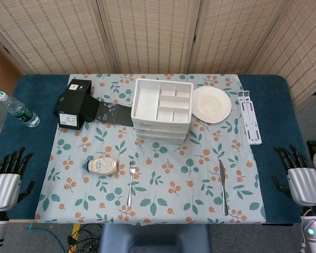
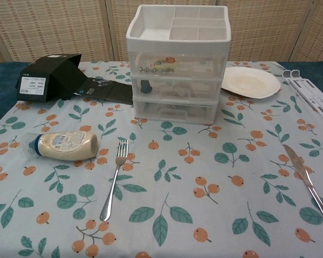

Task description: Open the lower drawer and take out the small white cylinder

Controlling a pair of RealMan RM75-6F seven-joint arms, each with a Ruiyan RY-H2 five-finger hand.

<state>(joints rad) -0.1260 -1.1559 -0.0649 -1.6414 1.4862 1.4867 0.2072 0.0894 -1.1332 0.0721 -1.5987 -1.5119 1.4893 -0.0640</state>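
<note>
The drawer unit (image 2: pixel 177 64), a white plastic stack of three drawers with a divided tray on top, stands at the far middle of the flowered tablecloth (image 1: pixel 163 179), and everything else is placed from it. All three drawers are pushed in, the lower drawer (image 2: pixel 175 110) included; through its clear front only vague pale shapes show, so the small white cylinder cannot be made out, and I cannot tell where inside it lies. The middle drawer shows a small dark blue object at its left side. Just to the right of the unit lies a white plate (image 1: pixel 211 104), and further right a white slotted rack (image 1: pixel 249 123) on the blue table (image 1: pixel 276 84). To the unit's left sits an open black box (image 1: pixel 73 103), its flap reaching almost to the unit's side; well beyond it, at the table's left edge, stands a clear water bottle (image 1: pixel 17 110). In front of the unit, toward the robot, a squeeze bottle of pale sauce (image 2: pixel 63 145) lies on its side to the left, a fork (image 2: pixel 114 179) lies near the middle, and a knife (image 2: pixel 307 183) lies to the right. The left hand (image 1: pixel 6 182) and right hand (image 1: pixel 301 180) hover at the near corners, well apart from the unit, fingers spread and holding nothing.
</note>
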